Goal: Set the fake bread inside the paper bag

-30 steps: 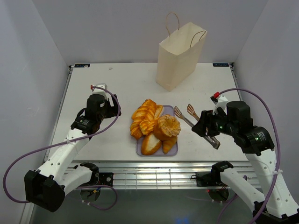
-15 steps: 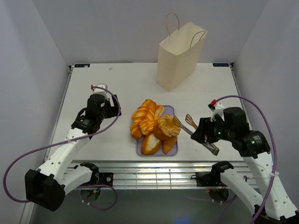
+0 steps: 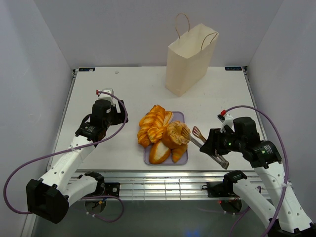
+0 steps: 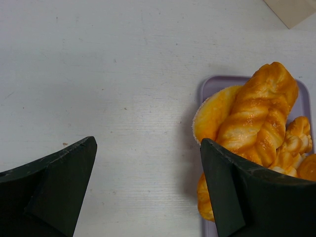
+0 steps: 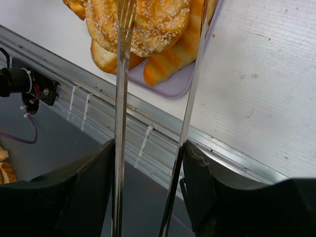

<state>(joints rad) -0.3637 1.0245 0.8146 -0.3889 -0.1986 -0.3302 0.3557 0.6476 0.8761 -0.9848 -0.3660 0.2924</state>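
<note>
The fake bread is a heap of glossy golden loaves, rolls and a round seeded bun on a lilac tray at mid-table. The paper bag stands upright at the back. My right gripper holds metal tongs; their arms are spread. One tong arm lies over the seeded bun, the other runs by the tray's right edge. My left gripper is open and empty, left of the tray; a braided loaf sits just beyond its right finger.
The table's metal front rail runs just below the tray, with cables and a drop beyond it. A corner of the bag shows at the top right of the left wrist view. Walls close in on both sides of the table.
My right arm has moved down and toward the front rail with the tongs; one tip has stayed close to the round bun. The left arm has not moved.
</note>
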